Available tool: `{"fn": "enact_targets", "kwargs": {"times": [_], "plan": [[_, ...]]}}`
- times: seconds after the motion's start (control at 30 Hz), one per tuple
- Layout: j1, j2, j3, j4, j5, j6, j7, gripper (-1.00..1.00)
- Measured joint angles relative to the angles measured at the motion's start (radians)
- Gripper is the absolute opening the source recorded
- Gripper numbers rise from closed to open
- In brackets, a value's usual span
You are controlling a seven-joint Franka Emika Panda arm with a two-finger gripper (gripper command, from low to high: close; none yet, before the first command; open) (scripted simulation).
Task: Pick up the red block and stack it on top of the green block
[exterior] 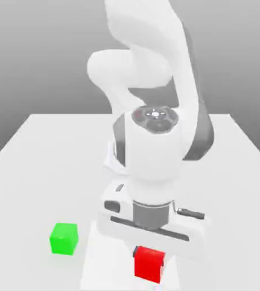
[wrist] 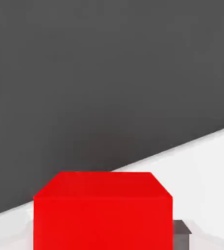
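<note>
Red block [exterior: 149,264]: located at the near edge of the white table [exterior: 36,165], directly beneath the hand of the arm [exterior: 152,148]. In the hand view, the red block [wrist: 103,211] sits close to the camera, with a grey finger pad [wrist: 182,233] against its side at about 4 o'clock. The gripper [exterior: 149,256] is pinching the red block between its fingers; whether the block rests on the table or is raised slightly above it cannot be determined.

Green block [exterior: 63,238]: stands on the table at about 10 o'clock from the red block in the exterior view, well apart from it and untouched.

The arm rises from the gripper toward 12 o'clock, its white links folded above the hand. A grey background lies beyond the far table edge.
</note>
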Motion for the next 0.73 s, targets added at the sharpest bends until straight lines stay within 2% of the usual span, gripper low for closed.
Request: {"fn": "enact_targets", "kwargs": {"times": [0.2,0.4,0.43,0.63,0.73], "plan": [[-0.256,-0.205,-0.116,-0.189,0.055,-0.012,-0.174,-1.0],[-0.258,-0.053,-0.102,-0.21,0.062,0.162,-0.2,-1.0],[-0.258,-0.033,-0.102,-0.209,0.061,0.181,-0.199,1.0],[-0.258,-0.023,-0.102,-0.209,0.061,0.191,-0.199,1.0],[-0.259,-0.091,-0.101,-0.212,0.063,0.126,-0.2,1.0]]}}
